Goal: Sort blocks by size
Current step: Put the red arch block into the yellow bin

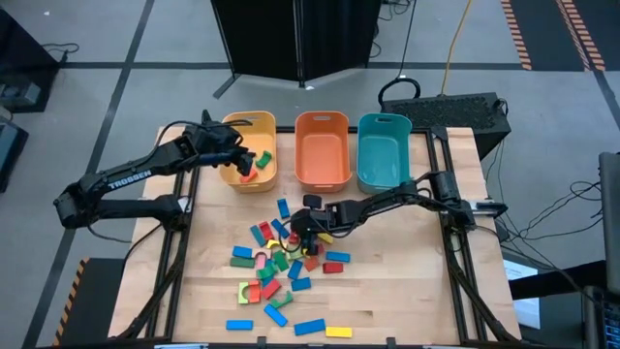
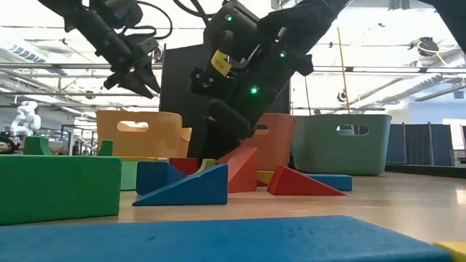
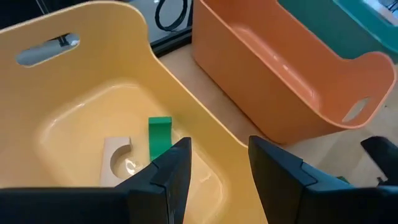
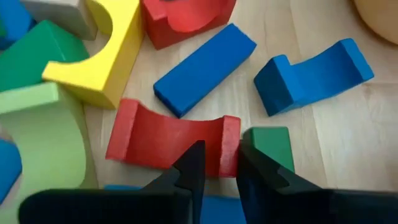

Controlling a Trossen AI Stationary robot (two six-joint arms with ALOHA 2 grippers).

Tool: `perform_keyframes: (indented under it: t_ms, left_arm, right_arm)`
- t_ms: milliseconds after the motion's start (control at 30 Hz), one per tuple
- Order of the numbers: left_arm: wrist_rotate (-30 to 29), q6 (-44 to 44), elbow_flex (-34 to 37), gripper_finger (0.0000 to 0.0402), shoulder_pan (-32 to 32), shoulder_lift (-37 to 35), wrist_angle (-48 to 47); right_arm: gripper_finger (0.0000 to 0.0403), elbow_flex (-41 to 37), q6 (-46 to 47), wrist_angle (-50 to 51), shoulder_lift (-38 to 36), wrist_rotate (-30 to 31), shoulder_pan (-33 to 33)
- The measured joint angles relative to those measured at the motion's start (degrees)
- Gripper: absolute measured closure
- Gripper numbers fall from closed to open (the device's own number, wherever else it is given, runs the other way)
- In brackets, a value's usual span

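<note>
Red arch block (image 4: 171, 142): concave top, right claw (image 4: 217, 163) poised at its end.

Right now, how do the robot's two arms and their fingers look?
Both arms are black and jointed. The left arm carries white TROSSEN lettering. The right arm shows a yellow label and small green lights in the low view. The fingers are dark, flat and angular.

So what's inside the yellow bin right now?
In the yellow bin, the left wrist view shows a green block and a plain wooden arch piece. The left gripper, jaws apart and empty, hides the nearer part of the bin floor, so more could be there.
</note>
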State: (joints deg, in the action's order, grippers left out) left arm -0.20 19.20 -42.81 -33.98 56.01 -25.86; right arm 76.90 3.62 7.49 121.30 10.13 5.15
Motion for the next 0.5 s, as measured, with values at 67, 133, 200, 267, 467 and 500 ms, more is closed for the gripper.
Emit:
perform_keyframes:
  t_ms: [67,133,200,267,467,500]
  left_arm:
    - [0.01,0.02,0.0,0.0243,0.01,0.0,-0.14]
    - [0.62,-0.01,0.0,0.0243,0.04,0.0,-0.38]
    - [2.8,-0.13,0.0,0.0243,0.04,0.0,-0.22]
    - [5.26,-1.33,0.02,0.0243,0.2,0.0,0.11]
    - [6.43,-4.36,0.02,0.0243,2.55,0.0,0.1]
    - [6.44,-4.7,0.02,0.0243,3.11,0.0,0.08]
  right_arm:
    - [0.0348,0.0,0.04,0.0,0.06,0.22,0.04]
    - [0.0355,0.0,0.07,-0.05,0.06,0.19,0.04]
    - [0.0361,-0.02,0.07,0.02,-0.12,0.16,0.06]
    - [0.0365,-0.02,0.04,0.01,-0.18,0.29,0.17]
    - [0.0368,-0.13,-1.7,-0.33,-0.6,1.19,0.42]
    - [0.0368,-0.17,-2.27,-0.42,-0.73,2.28,0.71]
